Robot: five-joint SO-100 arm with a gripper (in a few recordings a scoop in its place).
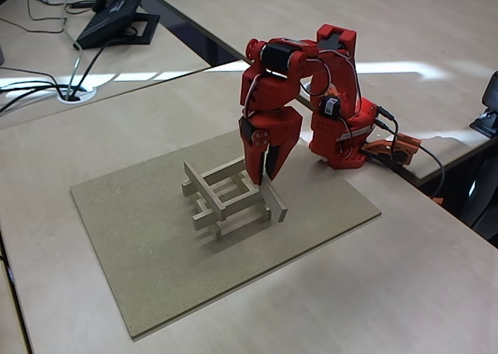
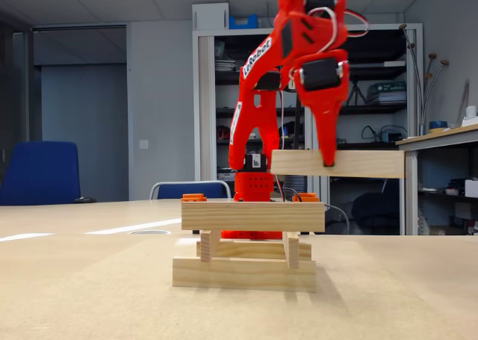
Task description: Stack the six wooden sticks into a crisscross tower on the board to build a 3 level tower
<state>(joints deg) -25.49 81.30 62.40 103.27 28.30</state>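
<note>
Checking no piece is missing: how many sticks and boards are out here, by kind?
Stacked sticks: 5
Held stick: 1
Board: 1
Total: 7

The arm (image 1: 311, 89) is bright red plastic throughout — chunky printed links with black servo blocks set in them. White lettering runs up one link, thin wires loop near its top, and a dark cable trails from its base (image 1: 342, 148) across the tabletop (image 1: 436, 276).
</note>
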